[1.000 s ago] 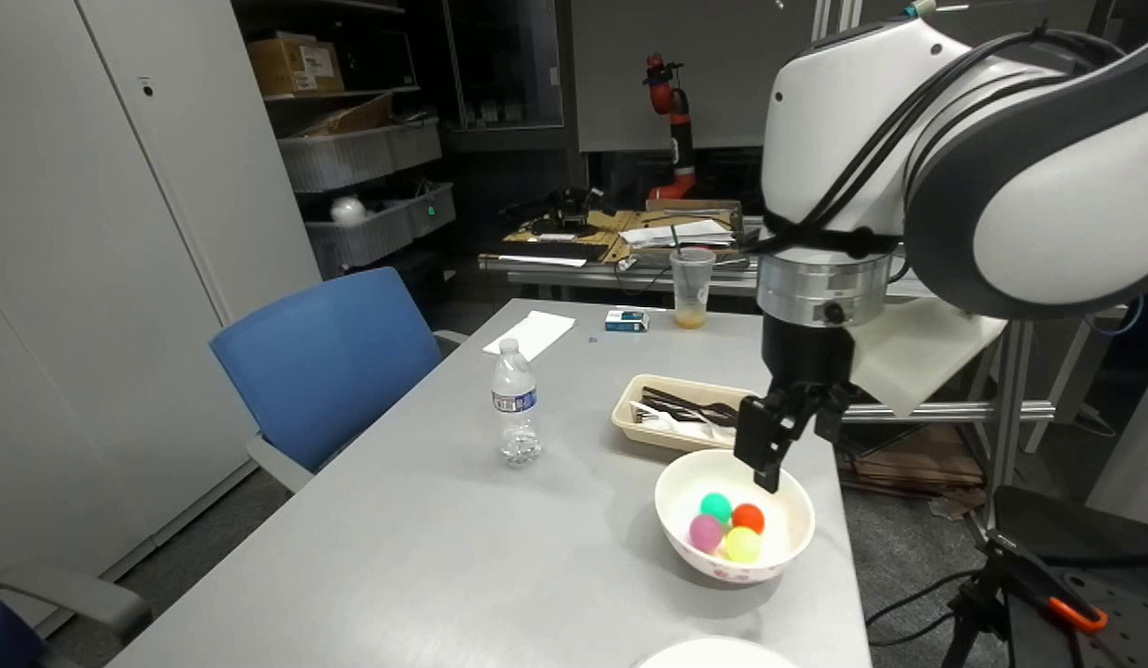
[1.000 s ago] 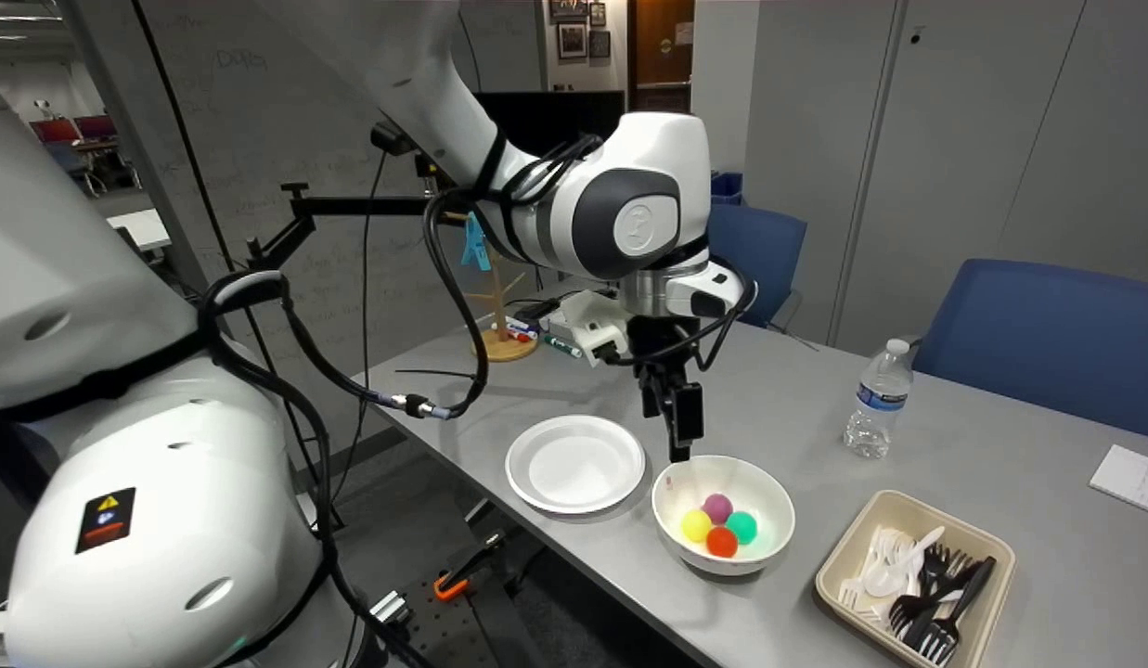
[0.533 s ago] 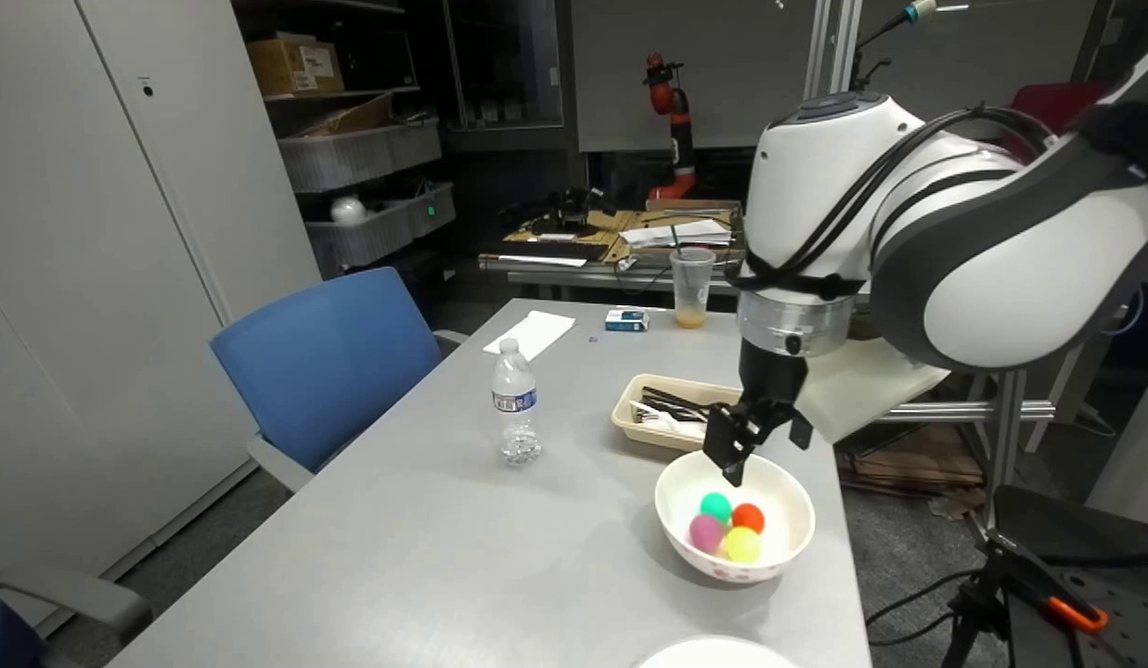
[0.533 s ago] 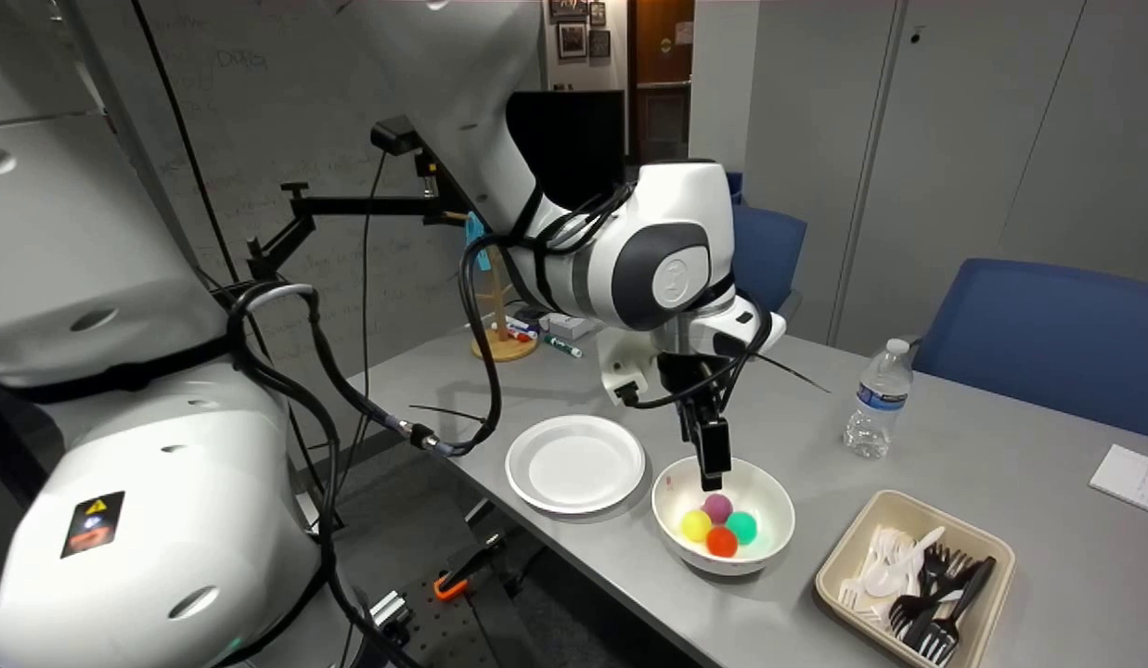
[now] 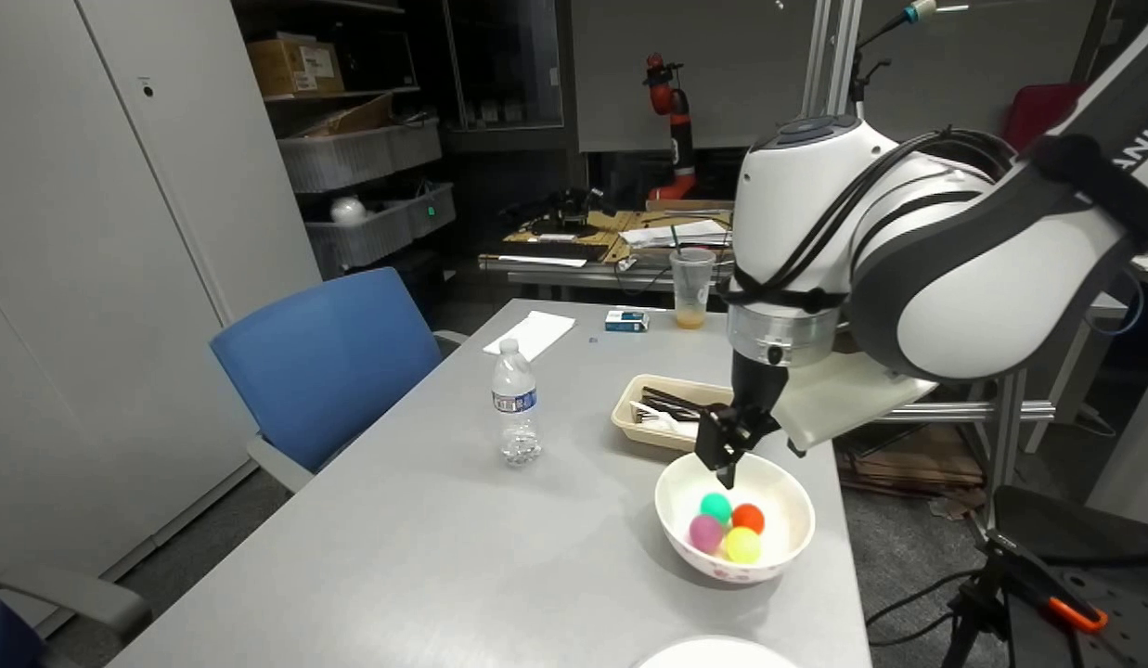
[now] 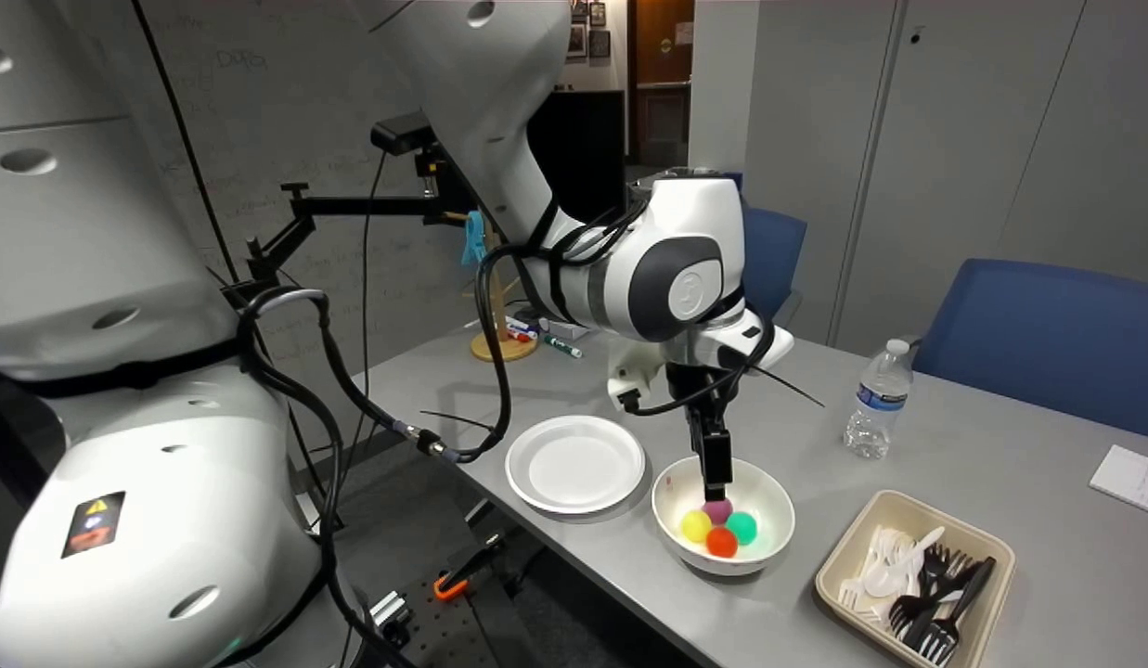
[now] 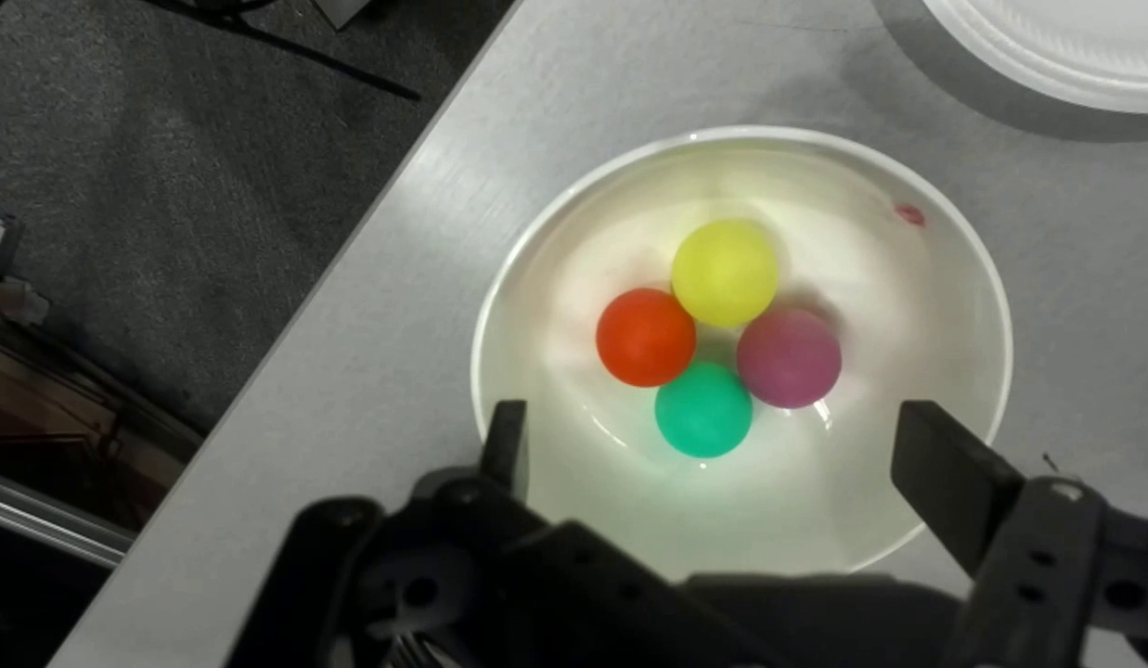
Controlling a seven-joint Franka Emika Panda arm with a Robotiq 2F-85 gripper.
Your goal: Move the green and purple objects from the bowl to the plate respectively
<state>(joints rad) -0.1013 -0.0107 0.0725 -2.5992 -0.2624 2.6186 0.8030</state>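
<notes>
Lying nearest me, the plate (image 5: 717,655), on the grey surface (image 5: 499,557). Next, the bowl (image 5: 787,520): green ball (image 7: 703,410) and purple ball (image 7: 789,359) both inside, clustered with the yellow ball (image 7: 725,272) and red ball (image 7: 646,337). Pincer (image 7: 713,436) hangs unclenched over the bowl, fingers (image 7: 954,482) spread wide apart. Just beyond, tray (image 5: 643,434) of black and white cutlery (image 5: 666,417); capped bottle (image 5: 516,408) upright, well apart from it. Farther back: paper (image 5: 532,334), small box (image 5: 626,321), then clear cup (image 5: 690,283). Farthest, a red arm (image 5: 664,97) past the surface's end.
</notes>
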